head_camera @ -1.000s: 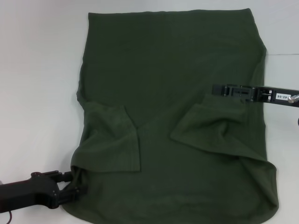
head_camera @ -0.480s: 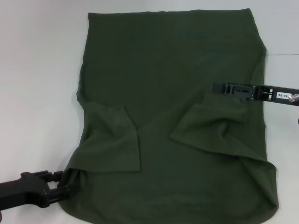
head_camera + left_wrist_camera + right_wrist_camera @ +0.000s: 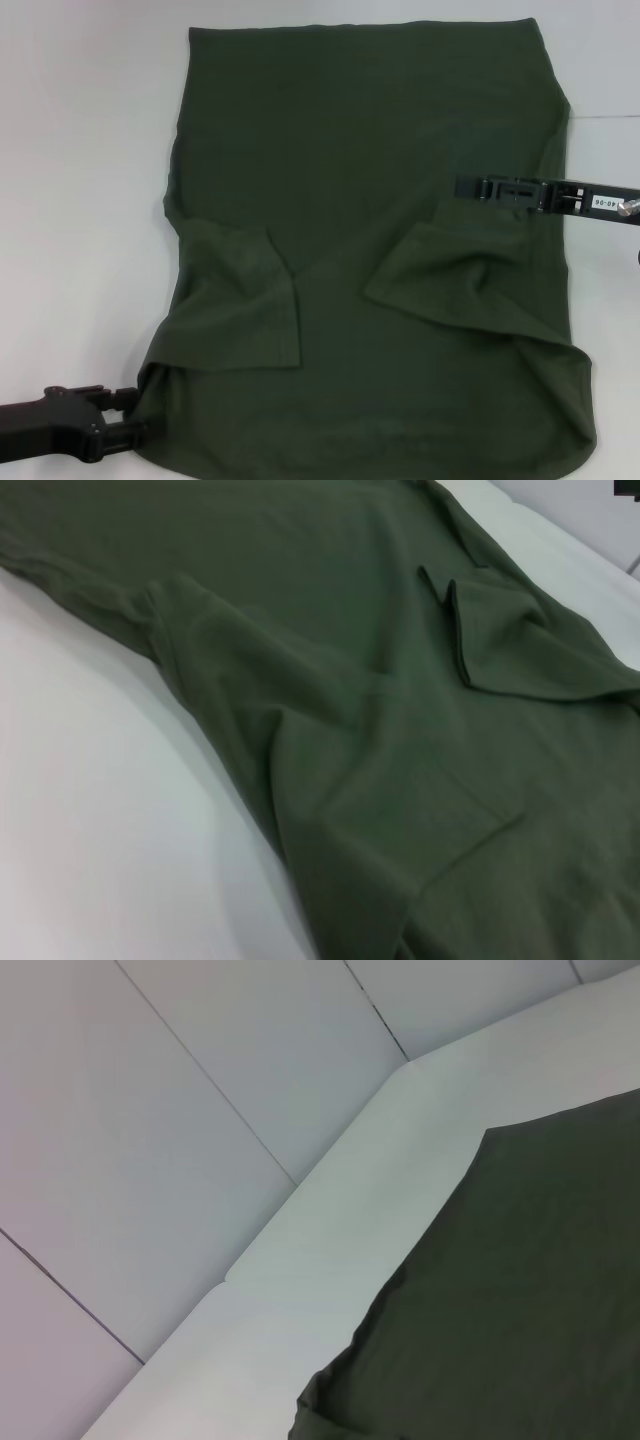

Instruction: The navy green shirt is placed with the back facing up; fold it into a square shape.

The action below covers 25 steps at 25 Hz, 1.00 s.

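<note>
While the navy green shirt [image 3: 370, 200] is lying spread across the white table [image 3: 80, 150], plain side up and with both short sleeves folded inward onto the body, the left gripper [image 3: 128, 415] is sitting low at the garment's near left corner. Its dark fingers are meeting the cloth edge there, and the fabric is bunching slightly toward them, but they are still partly open and not yet pinching that corner. The left wrist view is showing only the shirt's wrinkled surface and its edge against the table, with no fingers in sight.

The right gripper [image 3: 470, 189] is reaching in from the right side and hanging over the shirt just above the folded right sleeve [image 3: 450, 275]. How far its jaws are open, and whether they are gripping cloth, I cannot tell. The right wrist view is taking in the shirt's far corner, the table and the pale wall panels [image 3: 150, 1110] behind it.

In my judgement, the sleeves are tucked in to give the body straight sides, and the near corner is being taken so the near end can be carried over the rest toward a square.
</note>
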### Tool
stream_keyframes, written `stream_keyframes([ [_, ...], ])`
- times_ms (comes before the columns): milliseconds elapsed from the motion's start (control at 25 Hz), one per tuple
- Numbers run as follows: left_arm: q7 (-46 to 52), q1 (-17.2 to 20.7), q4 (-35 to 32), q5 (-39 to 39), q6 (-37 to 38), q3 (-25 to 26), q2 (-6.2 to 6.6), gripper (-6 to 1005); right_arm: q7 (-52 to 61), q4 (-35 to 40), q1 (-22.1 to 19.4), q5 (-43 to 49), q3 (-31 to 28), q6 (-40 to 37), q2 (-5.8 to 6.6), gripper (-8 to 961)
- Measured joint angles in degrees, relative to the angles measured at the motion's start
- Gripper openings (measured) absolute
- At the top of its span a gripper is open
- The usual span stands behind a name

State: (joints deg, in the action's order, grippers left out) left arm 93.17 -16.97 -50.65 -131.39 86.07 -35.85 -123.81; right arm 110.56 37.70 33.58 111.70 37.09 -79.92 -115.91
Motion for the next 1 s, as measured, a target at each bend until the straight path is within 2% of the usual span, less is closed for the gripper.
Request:
stream_keyframes([
  [480,0.2,-0.2,-0.3,-0.3,0.7,-0.2,0.01,629,0.0,0.0,-0.1,0.0,-0.2,0.0,0.06,905],
  [1000,-0.1,-2.2,-0.1,-0.5,3.0,-0.2,-0.03,625,-0.1,0.0,0.2,-0.1,-0.3,0.0,0.13,904],
])
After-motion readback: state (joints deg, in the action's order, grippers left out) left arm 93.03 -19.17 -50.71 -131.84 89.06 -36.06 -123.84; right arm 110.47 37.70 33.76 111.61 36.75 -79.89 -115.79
